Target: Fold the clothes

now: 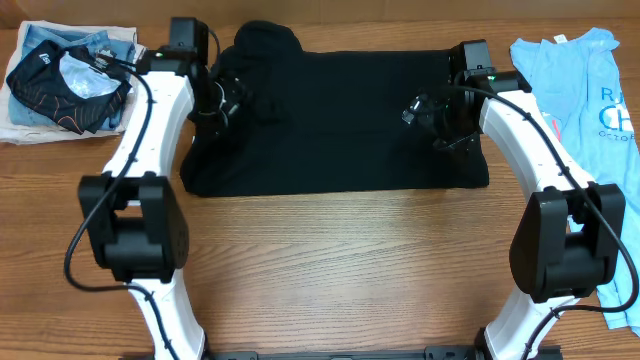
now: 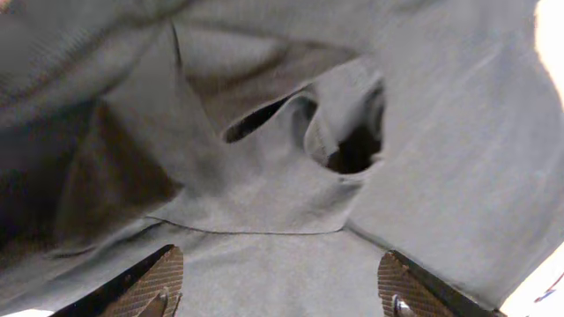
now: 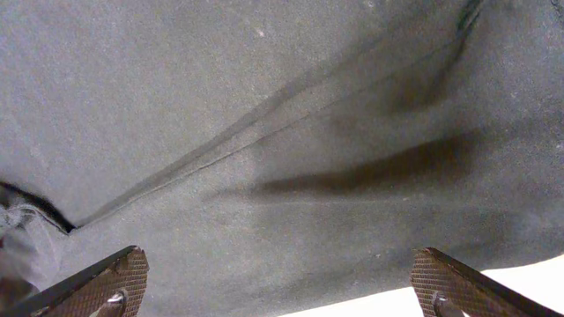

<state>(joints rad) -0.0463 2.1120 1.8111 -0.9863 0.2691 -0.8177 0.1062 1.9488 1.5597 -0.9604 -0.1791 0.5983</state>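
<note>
1. Pads (image 2: 150,280) of the left end effector (image 2: 282,283) stand apart with nothing between them, just above a rumpled patch of the shirt (image 1: 340,120).
2. That shirt lies spread across the far middle of the surface (image 1: 340,265). Most of it is flat, but its left end is bunched, with a sleeve poking out at the top left.
3. Left wrist view shows ridges and dark openings in the cloth there; I cannot tell which opening is which.
4. Over the flatter right part hovers the right end effector (image 3: 282,283), released and wide, holding nothing.
5. Judged step: lining up for a grasp at each end before a fold; no cloth is pinched yet.
6. Next move likely calls for both end effectors to drop onto an edge, close on a single layer, and lift together so the bunched end smooths out.
7. Off to the sides lie a blue shirt (image 1: 570,90) on the right and a small dark garment (image 1: 65,80) on the left, both apart from the work.
</note>
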